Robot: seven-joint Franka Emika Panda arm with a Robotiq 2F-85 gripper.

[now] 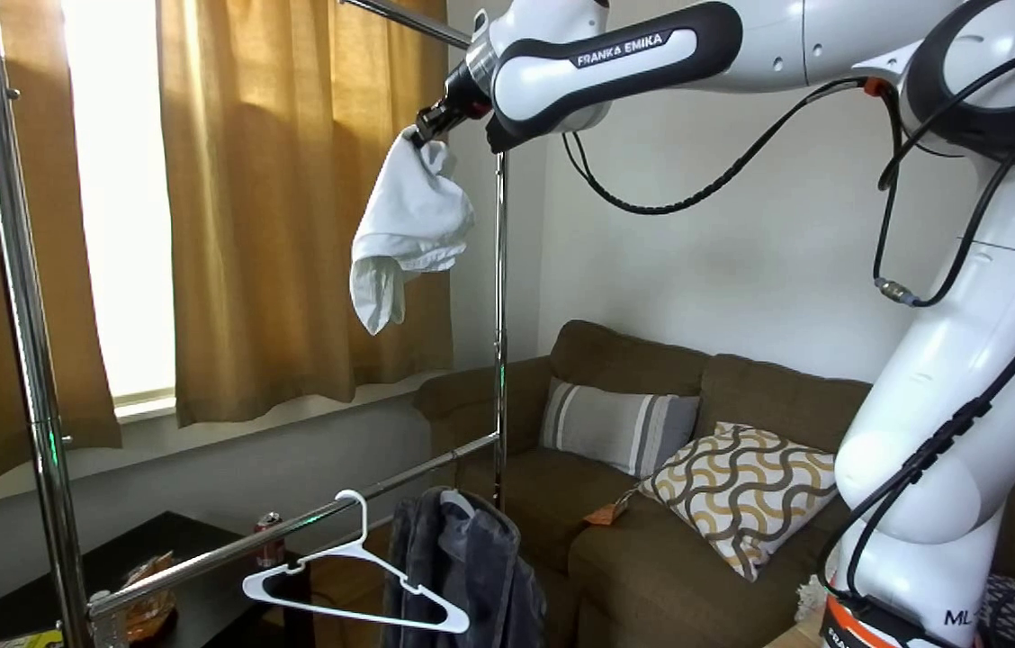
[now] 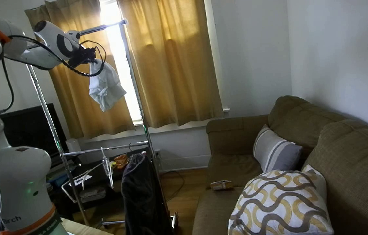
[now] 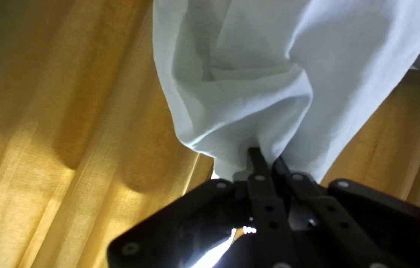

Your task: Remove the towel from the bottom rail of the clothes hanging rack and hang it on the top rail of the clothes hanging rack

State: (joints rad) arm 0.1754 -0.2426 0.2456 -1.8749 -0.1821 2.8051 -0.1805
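Wrist view: your black two-fingered gripper pinches a gathered end of the small soft white cloth towel between its fingers, the cloth fanning towards twelve o'clock. In both exterior views the towel droops at six o'clock from the fingertips. In an exterior view the shiny chrome tubular top rail lies at twelve o'clock from your gripper; how near, you cannot tell. Well below the towel, the straight chrome bottom rail carries a white plastic hanger and a dark grey-blue garment.
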